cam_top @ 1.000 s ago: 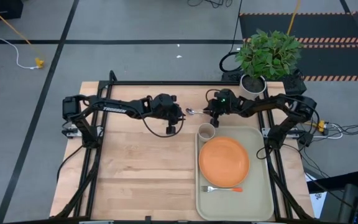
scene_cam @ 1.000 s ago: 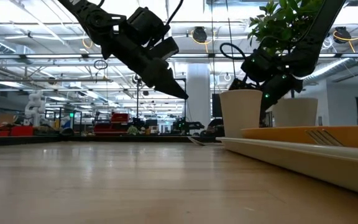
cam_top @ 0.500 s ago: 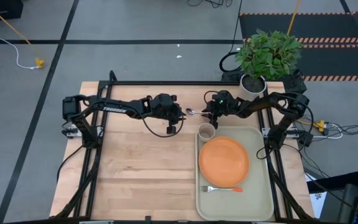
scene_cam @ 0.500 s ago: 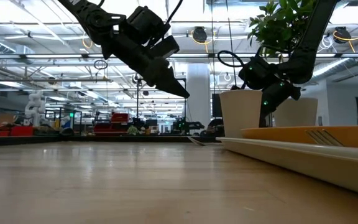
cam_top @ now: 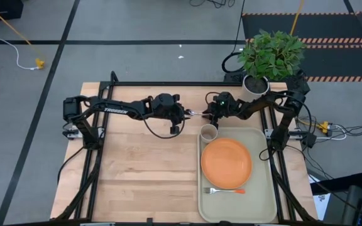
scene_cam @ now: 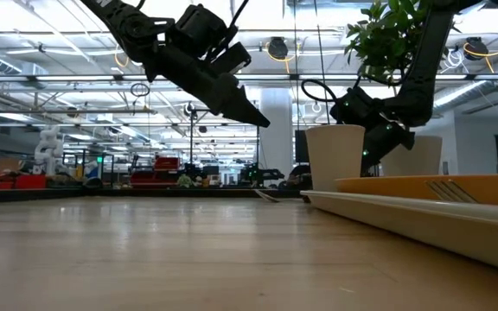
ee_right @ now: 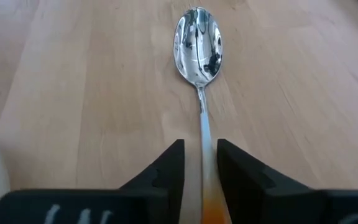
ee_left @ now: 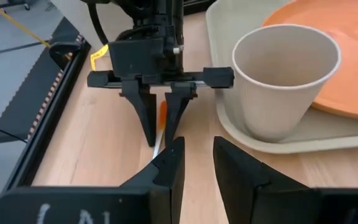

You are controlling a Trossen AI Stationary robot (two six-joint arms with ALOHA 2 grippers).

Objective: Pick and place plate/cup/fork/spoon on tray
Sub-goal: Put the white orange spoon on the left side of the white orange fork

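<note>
The silver spoon (ee_right: 197, 37) with an orange handle end lies flat on the wooden table just beyond the tray's far left corner, and also shows in the high view (cam_top: 193, 113). My right gripper (ee_right: 201, 158) is low over it and narrowly open. Its fingers stand on either side of the handle, as the left wrist view (ee_left: 159, 142) also shows. My left gripper (ee_left: 197, 155) hovers narrowly open and empty on the spoon's other side, facing the right gripper. The tan cup (cam_top: 208, 132), orange plate (cam_top: 226, 162) and fork (cam_top: 225, 190) rest on the tray (cam_top: 263, 201). My right gripper's fingers (ee_right: 235, 171) point down on either side of the spoon's handle (ee_right: 205, 149), near its orange end and in line with it. Wood shows between one finger and the handle. I cannot tell whether the other finger touches it. The spoon lies flat on the table.
A white pot with a green plant (cam_top: 270, 56) stands at the table's far right, behind the right arm. The cup stands upright in the tray's far left corner, close to both grippers. Bare wood lies left of the tray.
My right gripper has come down a little. My left gripper has risen slightly. The spoon has stayed where it was.
</note>
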